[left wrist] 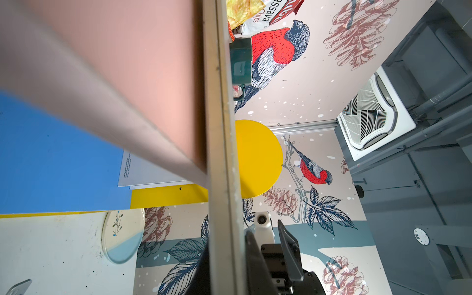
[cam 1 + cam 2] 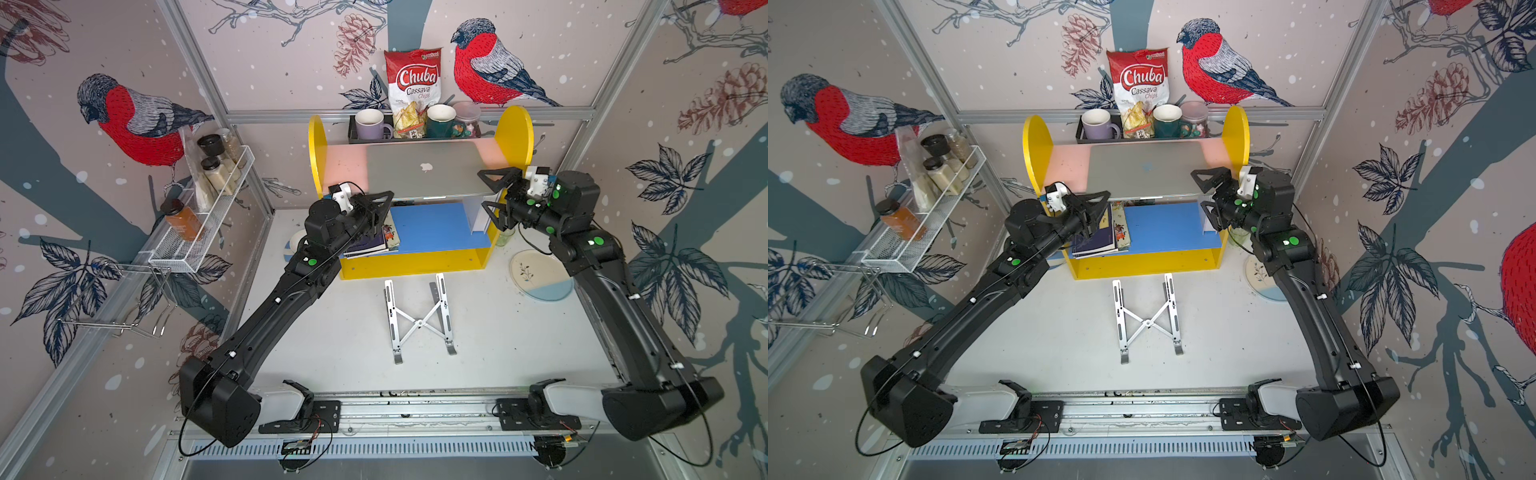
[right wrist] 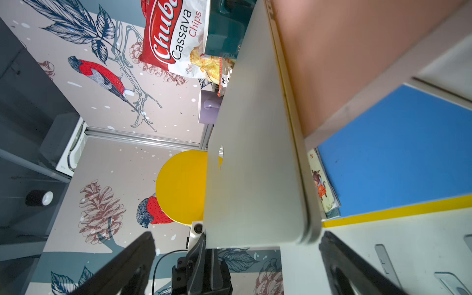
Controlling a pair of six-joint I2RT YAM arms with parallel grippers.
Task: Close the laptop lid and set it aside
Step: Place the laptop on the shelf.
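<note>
Silver laptop (image 2: 428,170) (shut) lies flat, lengthwise left-right.

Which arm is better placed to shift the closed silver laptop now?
Left gripper, likely: its jaws are shut on the edge of the thin silver aluminium laptop; the right gripper has jaws open around its other front corner.

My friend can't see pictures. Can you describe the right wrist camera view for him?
A closed silver laptop lies on a pink shelf, its near edge between the right gripper's open jaws. Beyond it are a chips bag and a purple mug.
</note>
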